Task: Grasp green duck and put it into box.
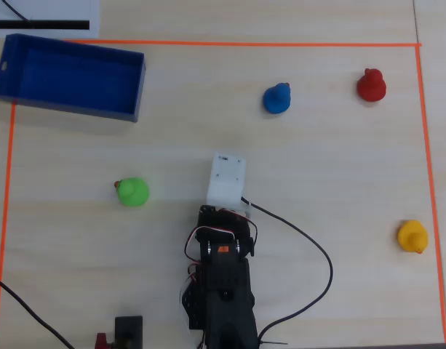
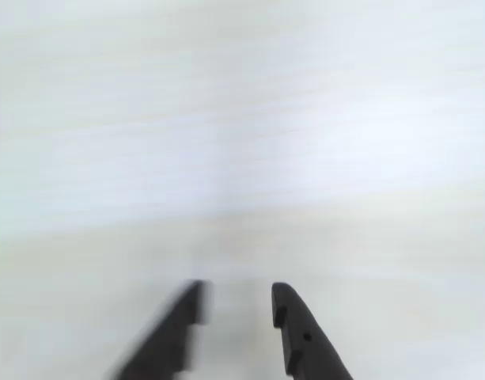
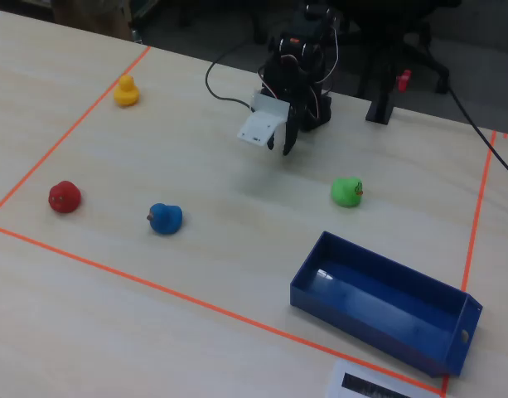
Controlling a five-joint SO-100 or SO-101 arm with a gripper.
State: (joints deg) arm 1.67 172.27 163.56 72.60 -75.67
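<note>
A: where's the green duck [image 1: 132, 191] vs the gripper [image 3: 280, 146]?

B: on the table [image 1: 310, 153], well off to the gripper's left in the overhead view, nowhere near the jaws.

A: jaws?

B: slightly parted in the wrist view, holding nothing. The box [image 1: 139, 91] sits at the top-left corner.

The arm [image 1: 223, 291] is black, with a white boxy camera housing [image 1: 226, 179] near its tip. Thin black cable [image 1: 310, 247] loops off it. The claw [image 2: 236, 305] has dark fingers.
</note>
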